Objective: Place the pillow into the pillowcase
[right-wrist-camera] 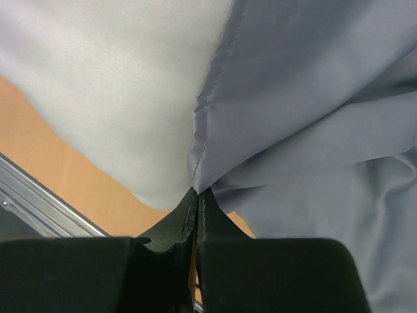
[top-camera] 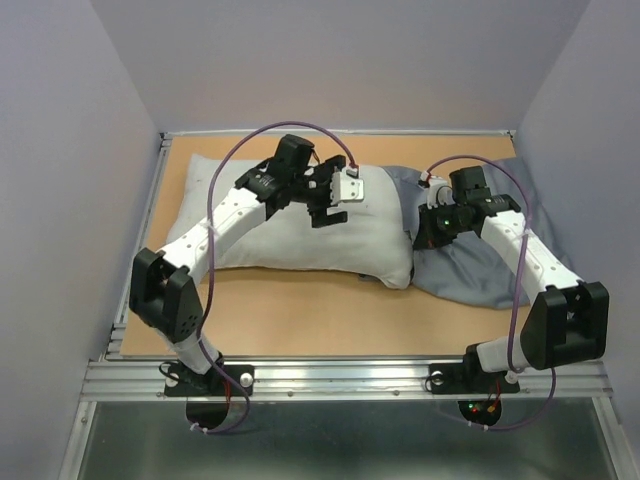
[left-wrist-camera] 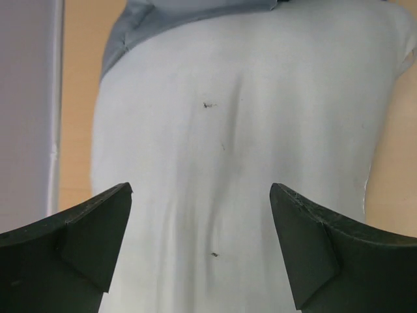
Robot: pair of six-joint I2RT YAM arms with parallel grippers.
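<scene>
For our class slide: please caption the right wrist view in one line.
Right gripper shut on the pillowcase hem, with the pillow lying just beside it.

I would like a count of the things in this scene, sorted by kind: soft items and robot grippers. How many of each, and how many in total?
Pillow: 1
Pillowcase: 1
Grippers: 2 (left gripper, right gripper)
Total: 4

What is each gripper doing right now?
Left gripper: jaws open, holding nothing, over the plump off-white fabric pillow.
Right gripper: jaws shut on the edge of the thin blue-grey fabric pillowcase.
</scene>
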